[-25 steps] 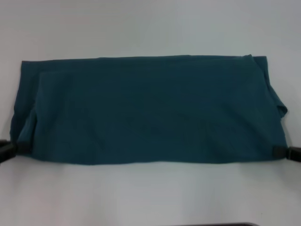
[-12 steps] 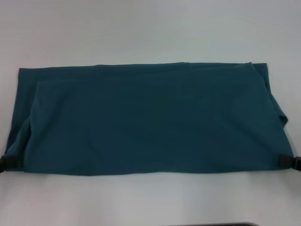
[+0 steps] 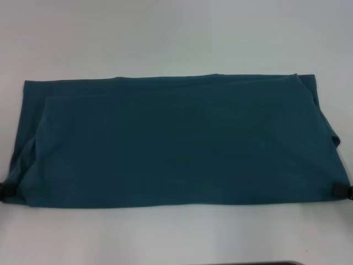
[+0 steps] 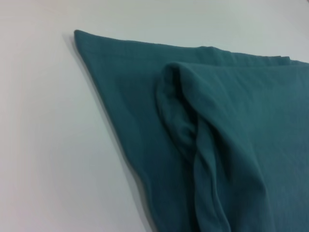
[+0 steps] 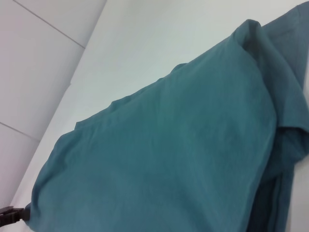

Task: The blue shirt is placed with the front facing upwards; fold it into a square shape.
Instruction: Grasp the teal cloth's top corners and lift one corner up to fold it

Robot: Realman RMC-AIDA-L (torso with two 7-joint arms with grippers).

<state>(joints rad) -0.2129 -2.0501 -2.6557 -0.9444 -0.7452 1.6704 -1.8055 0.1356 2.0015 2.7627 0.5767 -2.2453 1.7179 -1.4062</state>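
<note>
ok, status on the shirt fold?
Left gripper and right gripper at the near corners of the blue shirt. Shirt folded into a wide band, plain side up, not yet square. Nothing in the way on the table.

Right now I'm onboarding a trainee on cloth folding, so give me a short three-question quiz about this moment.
1. True or false: the cream chest letters of the dark teal-blue cotton shirt face up.
2. Where are the left gripper and right gripper? A) over the middle B) at the shirt's near corners C) at the far edge
3. Fill in: the shirt lies on a pale ____ table.

Key: 1 false, only plain teal cloth shows in every view. 2 B, one at each near corner in the head view. 3 white.
</note>
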